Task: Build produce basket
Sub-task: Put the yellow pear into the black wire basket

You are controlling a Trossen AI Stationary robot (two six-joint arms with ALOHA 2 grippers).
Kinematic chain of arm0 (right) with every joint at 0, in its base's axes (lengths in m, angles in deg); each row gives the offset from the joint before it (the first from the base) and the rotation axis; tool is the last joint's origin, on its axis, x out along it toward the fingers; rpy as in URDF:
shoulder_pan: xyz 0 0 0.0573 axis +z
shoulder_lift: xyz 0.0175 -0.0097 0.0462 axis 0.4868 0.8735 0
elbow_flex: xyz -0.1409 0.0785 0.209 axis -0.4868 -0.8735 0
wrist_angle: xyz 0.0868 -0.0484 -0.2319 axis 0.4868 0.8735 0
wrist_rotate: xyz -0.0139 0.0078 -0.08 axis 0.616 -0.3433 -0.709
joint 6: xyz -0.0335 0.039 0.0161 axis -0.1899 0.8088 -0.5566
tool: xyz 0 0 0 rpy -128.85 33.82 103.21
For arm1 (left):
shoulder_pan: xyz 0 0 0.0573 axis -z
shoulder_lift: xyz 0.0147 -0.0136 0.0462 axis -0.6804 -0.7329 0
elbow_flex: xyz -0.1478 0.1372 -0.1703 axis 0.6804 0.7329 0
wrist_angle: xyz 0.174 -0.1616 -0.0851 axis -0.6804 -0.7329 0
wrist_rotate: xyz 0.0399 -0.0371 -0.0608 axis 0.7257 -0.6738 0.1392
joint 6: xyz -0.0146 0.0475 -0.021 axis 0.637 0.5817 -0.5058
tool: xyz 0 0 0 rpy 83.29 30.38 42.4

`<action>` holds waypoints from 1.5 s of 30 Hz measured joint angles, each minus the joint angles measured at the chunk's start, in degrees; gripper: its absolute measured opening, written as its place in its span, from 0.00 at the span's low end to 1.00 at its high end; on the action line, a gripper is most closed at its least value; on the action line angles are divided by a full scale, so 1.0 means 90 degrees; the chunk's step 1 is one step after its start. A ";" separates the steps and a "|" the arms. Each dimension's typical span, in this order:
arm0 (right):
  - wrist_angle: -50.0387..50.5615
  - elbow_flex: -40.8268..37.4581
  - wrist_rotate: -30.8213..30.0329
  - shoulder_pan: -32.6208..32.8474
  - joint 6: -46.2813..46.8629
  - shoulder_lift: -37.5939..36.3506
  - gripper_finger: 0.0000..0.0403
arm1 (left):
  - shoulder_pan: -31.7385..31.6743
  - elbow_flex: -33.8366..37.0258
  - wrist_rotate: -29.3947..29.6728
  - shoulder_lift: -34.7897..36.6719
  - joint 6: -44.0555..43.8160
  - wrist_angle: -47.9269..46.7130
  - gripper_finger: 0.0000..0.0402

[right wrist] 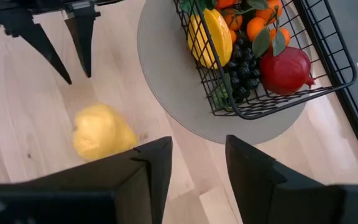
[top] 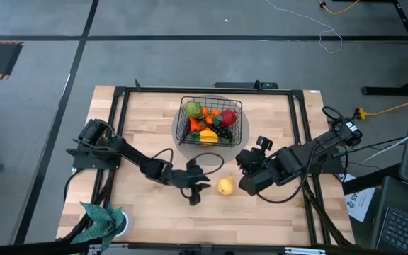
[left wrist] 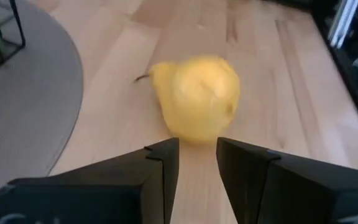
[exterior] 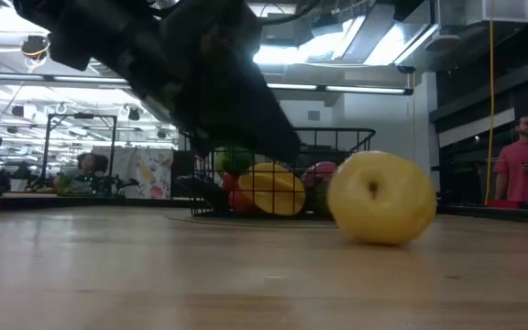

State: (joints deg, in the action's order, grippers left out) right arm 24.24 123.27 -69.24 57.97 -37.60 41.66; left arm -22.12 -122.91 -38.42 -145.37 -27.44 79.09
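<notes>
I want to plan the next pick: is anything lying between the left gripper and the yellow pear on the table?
Nothing visible. The left gripper sits just beside the yellow pear, fingers parted and pointing at it, with only bare table between them. The right gripper hangs on the pear's other side, not in that gap.
</notes>
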 joint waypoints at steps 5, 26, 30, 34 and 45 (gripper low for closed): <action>-0.0021 -0.0001 0.0104 0.0000 0.0162 0.0000 0.34 | 0.0030 0.0002 0.0006 -0.0002 0.0004 -0.0538 0.24; -0.1274 -0.2915 0.1332 0.0468 0.2674 0.0005 0.34 | -0.0097 0.0002 -0.1988 0.0003 -0.0341 -0.0687 0.24; -0.1542 -0.3498 0.1265 0.0389 0.3246 0.0005 0.34 | -0.0097 0.0002 -0.1727 0.0003 -0.0337 -0.0607 0.24; -0.2171 -0.3999 0.0512 0.0240 0.3638 0.0002 0.34 | -0.0097 0.0002 -0.1734 0.0003 -0.0337 -0.0607 0.24; -0.4872 -0.5177 -0.0201 -0.0318 0.3153 0.0002 0.34 | -0.0094 0.0002 -0.1739 0.0003 -0.0340 -0.0571 0.24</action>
State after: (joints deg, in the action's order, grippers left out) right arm -19.60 76.68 -71.05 55.11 -9.22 41.68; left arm -22.97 -122.89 -54.07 -145.34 -30.50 73.95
